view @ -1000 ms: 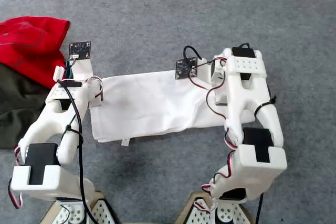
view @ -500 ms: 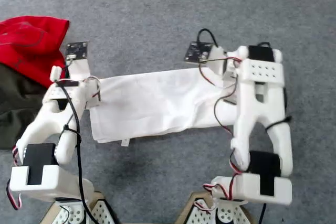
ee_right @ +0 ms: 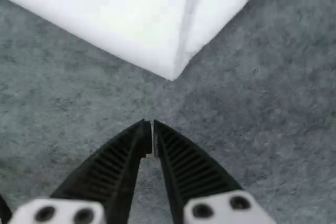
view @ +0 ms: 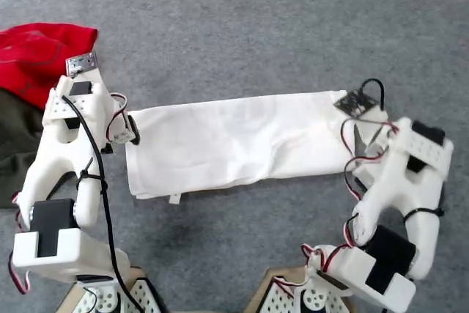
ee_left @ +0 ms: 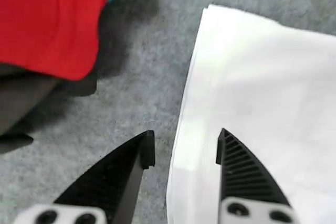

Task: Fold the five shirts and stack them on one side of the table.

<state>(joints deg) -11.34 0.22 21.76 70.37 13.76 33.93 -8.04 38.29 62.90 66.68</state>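
Grey felt table (view: 242, 34). The white shirt (view: 234, 144) lies mid-table, only folded into a long strip. At far left the red shirt (view: 40, 60) and dark shirt (view: 18, 144) sit crumpled, no stack yet. The left gripper (ee_left: 185, 148) gapes over the strip's left edge. The right gripper (ee_right: 152, 129) is pinched empty beside its right corner.

White arms (view: 64, 148), black ribbed jaws

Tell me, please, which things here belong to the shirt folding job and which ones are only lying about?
Part of the job:
white shirt, folded into a long strip
red shirt
dark shirt, partly under it
left end effector, open at the white shirt's edge
right end effector, shut, past its other end

Just there:
grey table cover, under everything
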